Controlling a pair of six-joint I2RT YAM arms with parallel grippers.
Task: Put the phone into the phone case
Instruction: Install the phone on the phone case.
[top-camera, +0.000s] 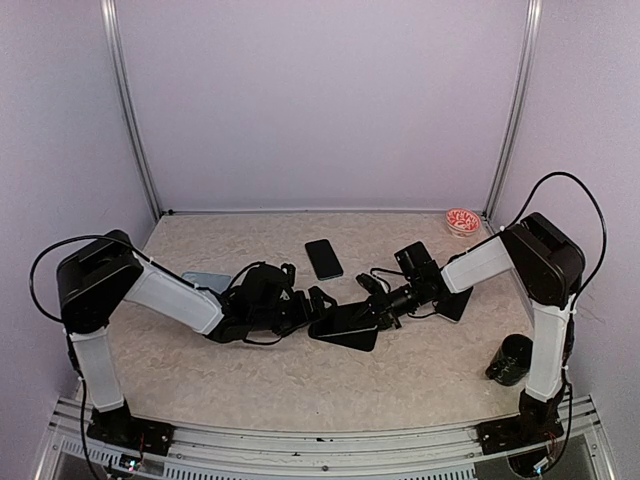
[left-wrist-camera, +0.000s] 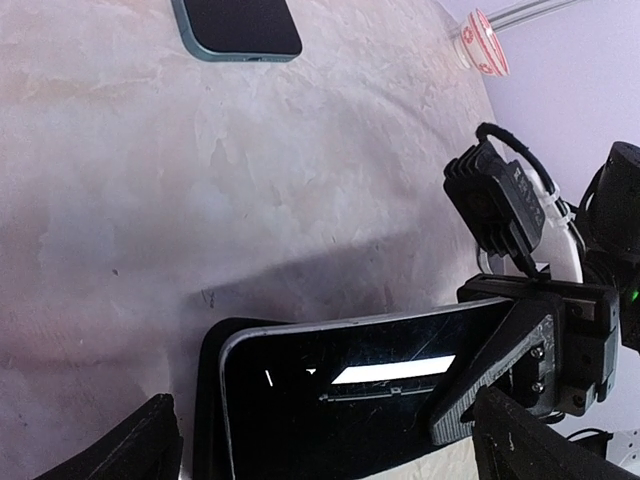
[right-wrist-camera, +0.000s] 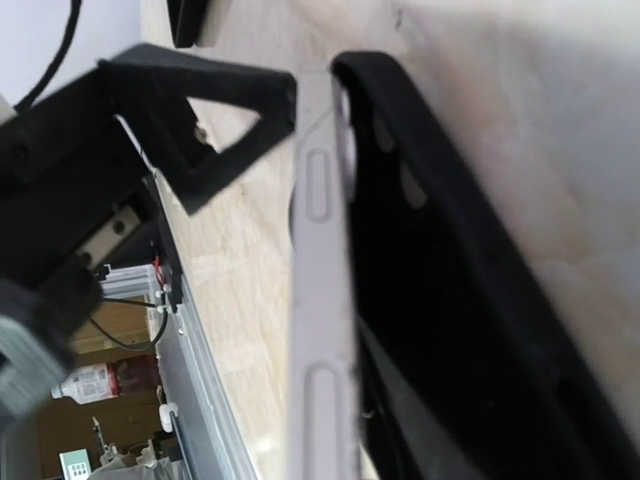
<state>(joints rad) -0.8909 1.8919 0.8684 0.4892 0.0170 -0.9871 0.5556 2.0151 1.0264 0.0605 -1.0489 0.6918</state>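
The right gripper (top-camera: 378, 315) was closed flat on one end of the silver-edged smartphone with the glossy black screen (top-camera: 343, 320), one finger (left-wrist-camera: 495, 370) lying across the glass. That phone sat near the middle of the beige marbled bench (top-camera: 250, 385), slightly toward its near edge. It lay over the black soft phone case (left-wrist-camera: 207, 400), whose rim showed past the phone's free end. From the right wrist view, the phone's silver side (right-wrist-camera: 318, 300) stood just beside the case's inner wall (right-wrist-camera: 450, 300). Whether it was seated in the case could not be told.

The left gripper (top-camera: 305, 305) faced the phone's free end with its jaws spread as wide as they go, holding nothing. The two black fingertips (left-wrist-camera: 140, 445) stood either side of the phone without touching it.

A second dark phone with a teal rim (top-camera: 323, 258) lay flat toward the far edge, well apart from the grippers. A pale blue flat object (top-camera: 205, 282) lay partly under the left arm. A red-and-white round dish (top-camera: 462, 221) sat in the far right corner, and a black cylinder (top-camera: 512, 360) stood near the right edge by the right arm's base.
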